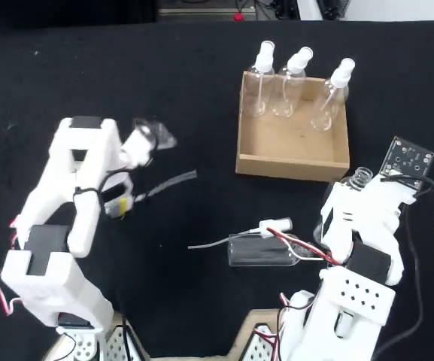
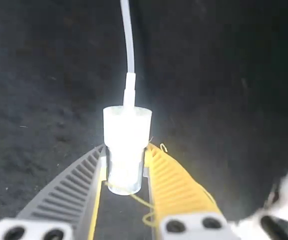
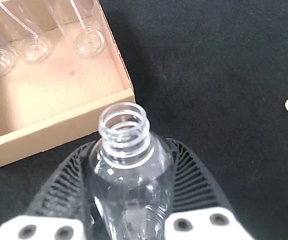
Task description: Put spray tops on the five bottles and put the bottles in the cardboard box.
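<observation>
Firmly, left gripper (image 2: 126,150) pinches spray top (image 2: 127,125).

L arm (image 1: 74,195) mid-left of frame, L gripper (image 2: 126,150) clamped on spray top (image 2: 127,135). R arm (image 1: 359,256) lower right, R gripper (image 3: 134,147) clamped on bottle (image 3: 124,130).

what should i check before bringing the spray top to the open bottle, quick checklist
1. Grip on spray top by left gripper: ok, shut on its cap.
2. Its tube free: ok, sticks out ahead of the fingertips.
3. Grip on open bottle by right gripper: ok, neck bare.
4. Tube lined up with neck: not ok, the arms are well apart in the high view.
5. Room in cardboard box: ok, three capped bottles stand along its far wall.
6. Top seated on the lying bottle: cannot tell.
</observation>
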